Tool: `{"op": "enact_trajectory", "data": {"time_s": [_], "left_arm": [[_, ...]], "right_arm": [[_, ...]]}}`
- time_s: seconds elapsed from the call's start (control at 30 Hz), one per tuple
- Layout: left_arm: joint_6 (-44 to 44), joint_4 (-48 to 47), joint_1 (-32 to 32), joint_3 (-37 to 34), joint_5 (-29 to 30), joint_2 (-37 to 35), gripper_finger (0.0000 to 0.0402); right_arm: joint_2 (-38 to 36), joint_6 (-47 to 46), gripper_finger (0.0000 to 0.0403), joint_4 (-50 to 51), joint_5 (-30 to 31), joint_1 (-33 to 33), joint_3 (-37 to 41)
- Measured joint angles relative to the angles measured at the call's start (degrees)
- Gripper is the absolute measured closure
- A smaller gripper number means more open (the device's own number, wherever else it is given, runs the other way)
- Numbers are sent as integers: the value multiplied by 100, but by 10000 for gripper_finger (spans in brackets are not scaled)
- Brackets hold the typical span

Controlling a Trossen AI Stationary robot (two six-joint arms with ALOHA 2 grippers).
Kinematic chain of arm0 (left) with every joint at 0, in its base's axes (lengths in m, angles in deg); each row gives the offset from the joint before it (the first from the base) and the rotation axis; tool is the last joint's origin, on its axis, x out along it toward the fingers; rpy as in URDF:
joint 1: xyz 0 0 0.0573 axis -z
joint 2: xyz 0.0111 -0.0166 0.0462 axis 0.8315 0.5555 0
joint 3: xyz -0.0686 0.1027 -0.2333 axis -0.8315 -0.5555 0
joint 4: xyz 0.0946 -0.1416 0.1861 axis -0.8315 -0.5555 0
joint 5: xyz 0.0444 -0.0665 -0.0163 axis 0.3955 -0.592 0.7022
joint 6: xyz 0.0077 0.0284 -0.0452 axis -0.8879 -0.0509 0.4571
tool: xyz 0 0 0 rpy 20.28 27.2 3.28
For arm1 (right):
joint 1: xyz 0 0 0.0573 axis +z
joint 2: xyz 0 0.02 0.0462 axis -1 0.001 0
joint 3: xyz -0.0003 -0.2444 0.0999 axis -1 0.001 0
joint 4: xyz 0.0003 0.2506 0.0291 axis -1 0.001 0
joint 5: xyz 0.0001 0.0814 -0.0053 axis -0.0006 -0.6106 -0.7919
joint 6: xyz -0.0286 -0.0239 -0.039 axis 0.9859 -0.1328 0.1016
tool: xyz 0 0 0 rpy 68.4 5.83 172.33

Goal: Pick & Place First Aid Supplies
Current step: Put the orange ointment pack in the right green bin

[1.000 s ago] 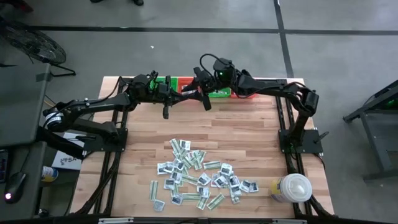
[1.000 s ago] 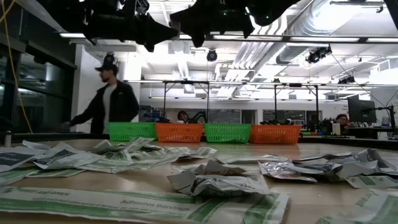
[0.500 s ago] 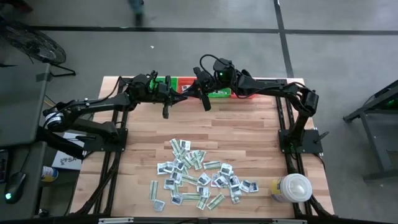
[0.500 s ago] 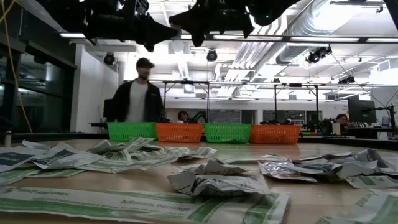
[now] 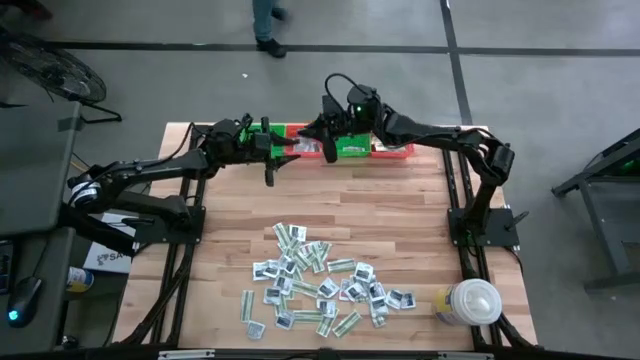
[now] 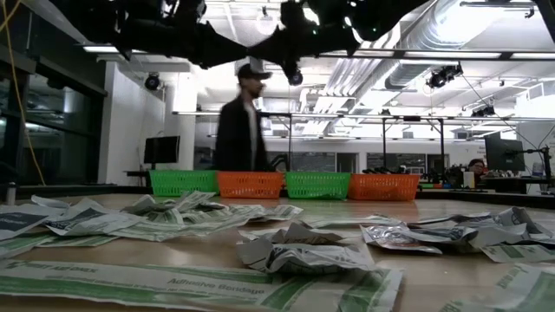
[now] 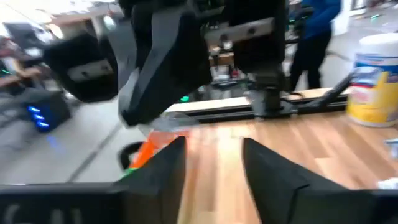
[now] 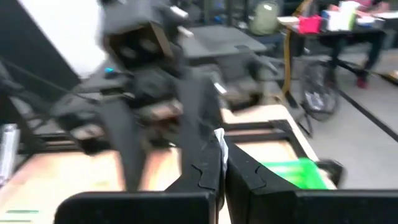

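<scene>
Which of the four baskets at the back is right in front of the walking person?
The left orange basket, second from the left in the low view. The person stands behind it; the two green baskets and the other orange one have nobody behind them.

Wooden table (image 5: 400,205) carries a scattered pile of first aid packets (image 5: 320,285) near its front, a white lidded container (image 5: 468,302) at one front corner, and green and orange baskets (image 6: 286,185) along the far edge.

Passing person (image 6: 241,121) blurred, partly hidden
</scene>
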Motion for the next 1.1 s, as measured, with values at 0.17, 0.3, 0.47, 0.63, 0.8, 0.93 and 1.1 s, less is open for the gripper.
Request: {"op": "enact_trajectory", "data": {"time_s": [0.17,0.3,0.47,0.63,0.8,0.93,1.1], "left_arm": [[-320,-528,-2,0,882,-424,210],[-518,-1098,-2,2,1557,-955,209],[-507,-1921,-51,2,2084,-1560,209],[-200,-2618,-485,2,2018,-2011,209],[-128,-2720,-959,2,1758,-2195,209],[-32,-2731,-1267,2,1542,-2192,209],[-6,-2732,-1440,2,1468,-2185,209]], "right_arm": [[0,36,402,656,307,-348,0],[-4,394,402,1293,378,-622,0],[-4,1291,403,2246,783,-913,0],[-4,2217,403,2894,1285,-1162,0],[126,2618,403,2953,1437,-1340,-3],[476,2870,403,3211,1446,-1406,-2],[762,3199,403,3533,1470,-1404,-2]]}}
